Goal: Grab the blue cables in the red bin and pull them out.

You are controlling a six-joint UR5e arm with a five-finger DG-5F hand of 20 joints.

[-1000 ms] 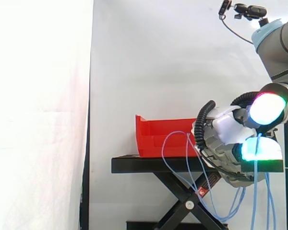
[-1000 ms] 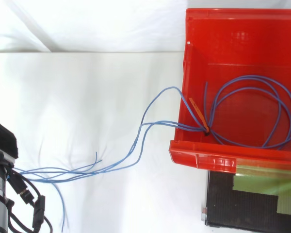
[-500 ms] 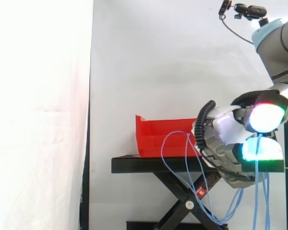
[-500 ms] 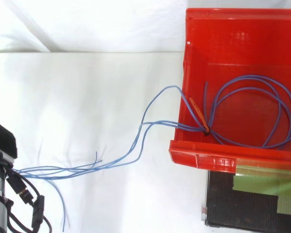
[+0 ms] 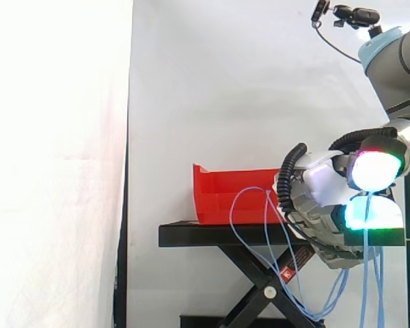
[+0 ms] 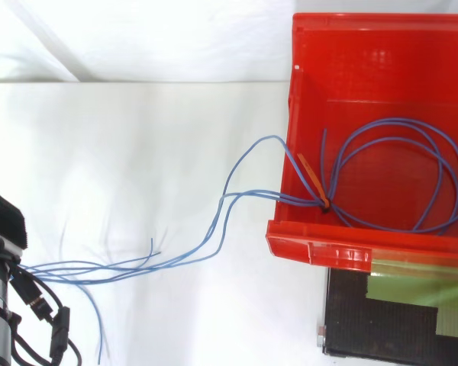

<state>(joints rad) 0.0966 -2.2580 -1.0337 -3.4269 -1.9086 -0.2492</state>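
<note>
Blue cables [image 6: 324,203] lie partly drawn out. Their coil and the orange tie [image 6: 311,180] at its neck rest on the floor of the red bin [image 6: 382,53], close to its near wall. Several strands climb over that wall and trail across the white cloth [image 6: 137,152] toward the arm at the lower left of the top view.

From the side, the strands arch off the bin's rim, sag below the black stand [image 5: 219,234] and rise to the hand [image 5: 328,188]. Its fingers are curled, with the glowing pads [image 5: 374,169] closed on the cables, which hang straight down beneath them.

By this showing the grab is made and the pull begun, but the main coil has yet to clear the bin.

Against the frames of a second ago little differs. The coil and tie lie where they did, the upper pad sits slightly lower, and the hanging loop has shifted a touch toward the stand.
</note>
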